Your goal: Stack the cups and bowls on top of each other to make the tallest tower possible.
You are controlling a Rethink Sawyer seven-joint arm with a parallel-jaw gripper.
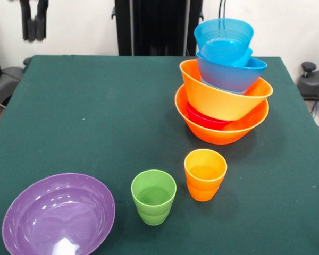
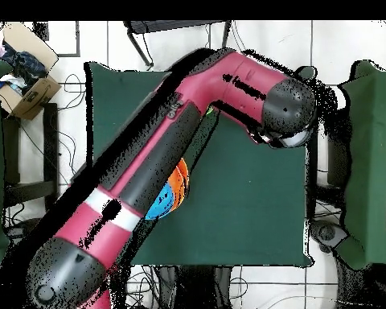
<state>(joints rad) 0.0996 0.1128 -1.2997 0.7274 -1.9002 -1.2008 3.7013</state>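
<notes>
The tower (image 1: 223, 101) stands at the table's far right and leans right. Its base is a large orange bowl (image 1: 221, 133) holding a small red bowl (image 1: 204, 119). A second, tilted orange bowl (image 1: 223, 98) sits on those, then a large blue bowl (image 1: 231, 73) and smaller blue bowls, the topmost (image 1: 223, 37) highest. An orange cup (image 1: 204, 174) and a green cup (image 1: 153, 197) stand upright in front. The wide purple bowl (image 1: 58, 217) lies at the near left. My gripper (image 1: 33, 21) hangs closed and empty at the top left, far from everything. Overhead, the arm (image 2: 156, 169) hides most of the tower (image 2: 174, 193).
Green cloth covers the table (image 1: 95, 106). Overhead, a cardboard box (image 2: 27, 76) sits off the table's top left corner. Dark equipment (image 1: 313, 79) stands beyond the table's right edge in the front view.
</notes>
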